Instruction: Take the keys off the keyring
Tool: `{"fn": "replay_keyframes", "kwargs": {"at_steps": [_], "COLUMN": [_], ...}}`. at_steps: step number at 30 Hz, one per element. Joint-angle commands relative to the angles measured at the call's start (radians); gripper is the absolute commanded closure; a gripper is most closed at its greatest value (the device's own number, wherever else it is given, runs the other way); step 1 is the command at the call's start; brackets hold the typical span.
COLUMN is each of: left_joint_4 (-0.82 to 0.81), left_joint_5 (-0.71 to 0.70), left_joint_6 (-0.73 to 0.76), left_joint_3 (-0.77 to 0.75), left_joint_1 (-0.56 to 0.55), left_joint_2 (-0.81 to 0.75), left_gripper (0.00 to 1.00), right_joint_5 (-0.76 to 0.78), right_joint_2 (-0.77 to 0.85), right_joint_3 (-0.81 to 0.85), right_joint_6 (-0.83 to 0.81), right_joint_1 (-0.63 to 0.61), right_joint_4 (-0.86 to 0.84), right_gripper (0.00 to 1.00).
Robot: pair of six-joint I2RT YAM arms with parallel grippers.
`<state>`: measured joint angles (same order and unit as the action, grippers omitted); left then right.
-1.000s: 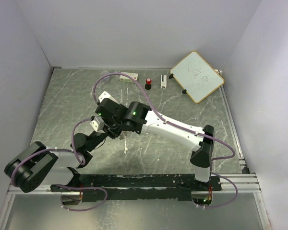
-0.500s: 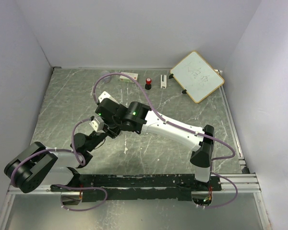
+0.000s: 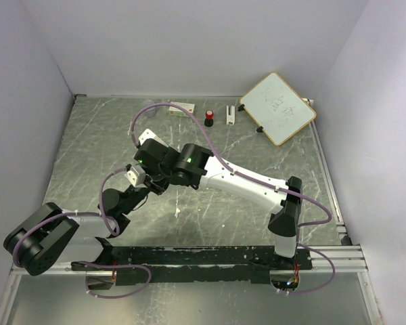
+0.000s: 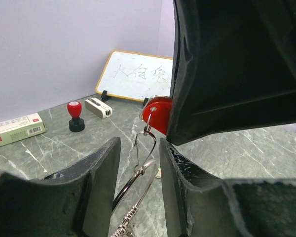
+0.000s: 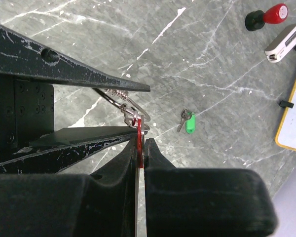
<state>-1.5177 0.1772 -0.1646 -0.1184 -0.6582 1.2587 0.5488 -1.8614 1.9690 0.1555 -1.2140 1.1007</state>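
The red key [image 4: 157,114] is pinched at its head by my right gripper [image 5: 141,140], which is shut on it. From that key a thin clip hangs down to the silver wire keyring [image 4: 138,182]. The keyring lies between the fingers of my left gripper [image 4: 138,143], hanging loose in the gap and held above the table. From the right wrist, the keyring [image 5: 123,101] runs under the left gripper's finger. The green key [image 5: 188,122] lies loose on the table, off the ring. From above, both grippers meet at centre left [image 3: 157,179].
A black stamp with a red top [image 3: 208,118], a small white block [image 3: 229,114] and a green-and-white box [image 3: 181,108] stand along the back wall. A whiteboard [image 3: 277,108] leans at the back right. White walls close in the marble table [image 3: 257,145].
The left arm's rear links have shifted slightly to the left. Both grippers stay together at the same spot.
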Motion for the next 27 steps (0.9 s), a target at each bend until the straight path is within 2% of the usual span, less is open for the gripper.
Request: {"fn": "replay_keyframes", "kwargs": {"at_steps": [1, 27], "left_joint_4": [-0.088, -0.082], "left_joint_5": [-0.002, 0.011], "left_joint_6": [-0.007, -0.012], "left_joint_3": [0.008, 0.005], "left_joint_1": [-0.01, -0.011], "left_joint_2": [0.003, 0.024], "left_gripper": [0.51, 0.56], "right_joint_5": [0.011, 0.019], "right_joint_2": [0.017, 0.028], "right_joint_3": [-0.001, -0.015], "right_joint_6": [-0.007, -0.007], "right_joint_1": [-0.007, -0.006], "right_joint_4": [-0.024, -0.036], "right_gripper": [1.0, 1.0]}}
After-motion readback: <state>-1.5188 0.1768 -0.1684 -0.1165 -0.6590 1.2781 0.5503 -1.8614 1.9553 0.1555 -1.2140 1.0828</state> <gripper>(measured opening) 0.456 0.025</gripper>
